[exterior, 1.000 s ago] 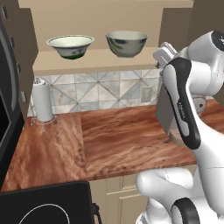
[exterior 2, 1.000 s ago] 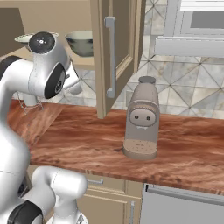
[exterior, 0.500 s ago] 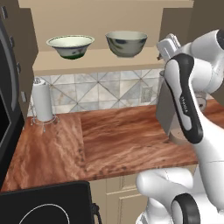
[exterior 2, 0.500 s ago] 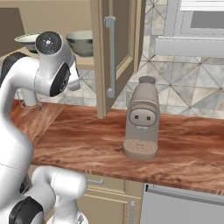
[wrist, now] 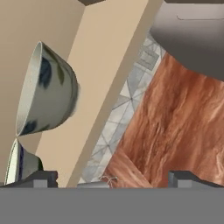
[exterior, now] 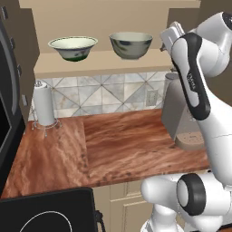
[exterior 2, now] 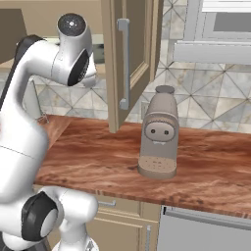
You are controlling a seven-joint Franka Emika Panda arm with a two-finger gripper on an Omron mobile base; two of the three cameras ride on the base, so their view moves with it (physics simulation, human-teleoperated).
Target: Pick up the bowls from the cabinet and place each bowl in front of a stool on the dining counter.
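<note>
Two bowls stand on the shelf of the open cabinet point(exterior: 99, 62): the wide bowl point(exterior: 72, 47) on the left, the deeper bowl point(exterior: 130, 44) on the right. My gripper point(exterior: 166, 40) hangs at shelf height just right of the deeper bowl, apart from it. In the hand view the picture is rolled: the deeper bowl point(wrist: 48, 87) sits upper left, the wide bowl point(wrist: 19, 164) lower left, both against the beige shelf point(wrist: 100, 87). My gripper point(wrist: 111, 179) is open, fingertips point(wrist: 41, 178) far apart, nothing between them. The stools and the dining counter are out of view.
A grey coffee machine point(exterior 2: 159, 132) stands on the reddish-brown kitchen counter point(exterior: 118, 145) below my hand. The cabinet door point(exterior 2: 130, 59) hangs open to the right. A paper towel holder point(exterior: 44, 104) is at the counter's back left, a black stove point(exterior: 45, 213) in front.
My arm has lifted the hand from below the shelf edge to shelf height beside the deeper bowl. The bowls have not moved and the gripper stays open.
</note>
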